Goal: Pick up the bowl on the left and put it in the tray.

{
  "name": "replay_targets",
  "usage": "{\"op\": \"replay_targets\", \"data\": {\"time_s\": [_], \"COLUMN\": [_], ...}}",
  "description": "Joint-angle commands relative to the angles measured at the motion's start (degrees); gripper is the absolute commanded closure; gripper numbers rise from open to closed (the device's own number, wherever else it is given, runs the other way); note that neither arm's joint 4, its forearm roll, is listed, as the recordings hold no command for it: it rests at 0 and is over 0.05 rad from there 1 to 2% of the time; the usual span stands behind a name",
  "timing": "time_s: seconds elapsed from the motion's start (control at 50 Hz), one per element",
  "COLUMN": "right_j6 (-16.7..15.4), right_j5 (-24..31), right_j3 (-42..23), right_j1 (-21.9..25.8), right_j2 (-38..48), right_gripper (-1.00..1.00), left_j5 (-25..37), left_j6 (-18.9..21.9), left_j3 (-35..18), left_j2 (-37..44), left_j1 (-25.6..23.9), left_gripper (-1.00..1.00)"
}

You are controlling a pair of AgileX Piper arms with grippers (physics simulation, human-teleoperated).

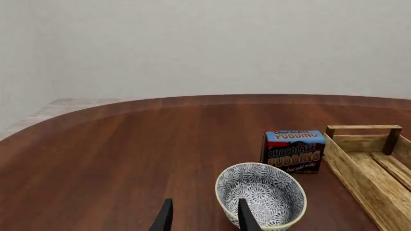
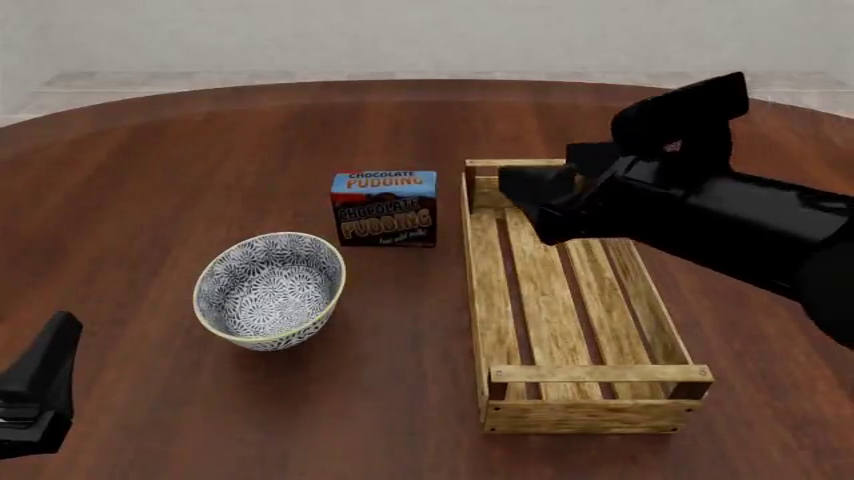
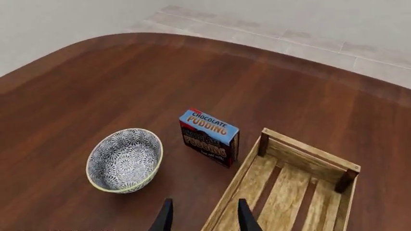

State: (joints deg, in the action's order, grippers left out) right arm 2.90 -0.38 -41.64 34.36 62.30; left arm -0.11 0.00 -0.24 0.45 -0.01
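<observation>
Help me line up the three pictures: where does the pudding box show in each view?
Left wrist view: the pudding box stands just beyond the bowl, beside the tray's end.
Front view: the box is mid-table, between bowl and tray, toward the far side.
Right wrist view: the box is at centre, by the tray's corner.
Shared landmark: the tray's far left corner post.

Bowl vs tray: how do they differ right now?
The bowl is round, deep and blue-patterned; the tray is long, rectangular, plain light wood. The bowl sits left of the pudding box, the tray right of it. The right gripper hangs over the tray; nothing over the bowl. Both are empty.
</observation>
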Motion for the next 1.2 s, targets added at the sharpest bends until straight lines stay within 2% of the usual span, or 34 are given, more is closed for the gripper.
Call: {"op": "replay_targets", "data": {"time_s": [0.02,0.28,0.96,1.2], "right_j6": [1.3,2.94,7.85,8.05], "right_j5": [0.8,1.3,1.33,2.42], "right_j3": [-3.38,-7.99,-18.24,-21.84], "right_j1": [3.38,7.24,10.81,12.2], "right_j2": [4.9,11.63,28.67,33.16], "right_gripper": [-1.0,-1.0,-1.0,-1.0], "left_j5": [0.0,0.0,0.0,0.0], "left_j6": [-0.01,-0.01,0.0,-0.01], "left_j3": [0.0,0.0,0.0,0.0], "left_j2": [0.01,-0.01,0.0,0.0], "left_j1": [0.01,0.01,-0.01,-0.01], "left_gripper": [-1.0,-1.0,-1.0,-1.0]}}
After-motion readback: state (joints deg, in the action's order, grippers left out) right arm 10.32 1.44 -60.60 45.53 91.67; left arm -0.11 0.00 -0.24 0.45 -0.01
